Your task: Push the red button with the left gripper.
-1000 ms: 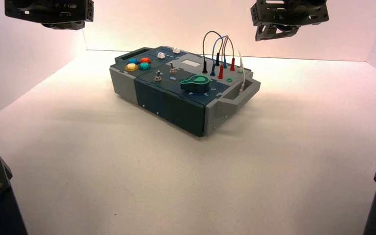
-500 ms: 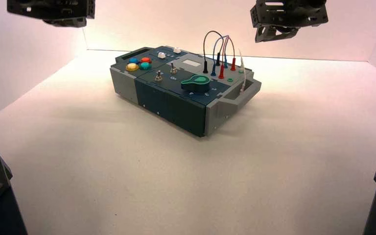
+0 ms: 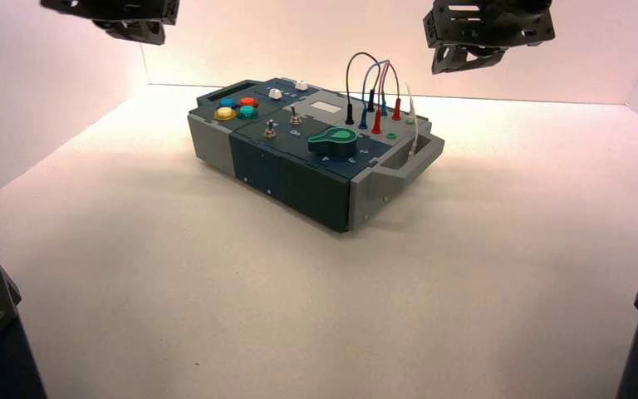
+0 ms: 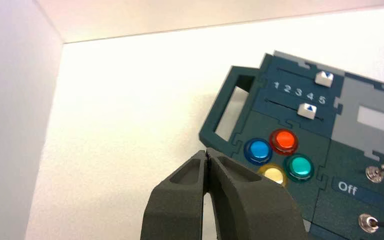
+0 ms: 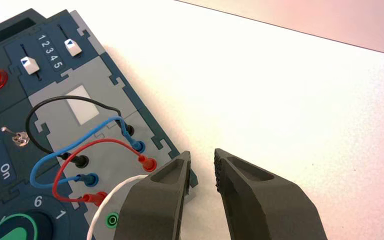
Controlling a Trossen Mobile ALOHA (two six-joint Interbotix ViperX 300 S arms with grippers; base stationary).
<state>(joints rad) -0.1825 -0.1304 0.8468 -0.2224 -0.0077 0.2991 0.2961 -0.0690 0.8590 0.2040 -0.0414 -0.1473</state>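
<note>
The red button (image 3: 247,102) sits in a cluster of four buttons at the box's far left end, with blue (image 3: 227,103), yellow (image 3: 224,113) and teal (image 3: 247,110). The left wrist view shows the red button (image 4: 284,140) plainly. My left gripper (image 3: 137,32) hangs high above and to the left of the box; its fingertips (image 4: 207,153) are shut and empty, above the table just off the box's handle end, short of the blue button (image 4: 258,150). My right gripper (image 3: 465,56) hangs high above the box's far right; its jaws (image 5: 202,165) are open and empty.
The box (image 3: 299,179) stands turned on the white table. It bears two white sliders (image 4: 306,110), toggle switches (image 4: 375,173) by Off and On lettering, a green knob (image 3: 335,142), and plugged wires (image 5: 100,145). White walls close in on the left and back.
My left gripper has moved to the right, towards the box. The right gripper has barely moved.
</note>
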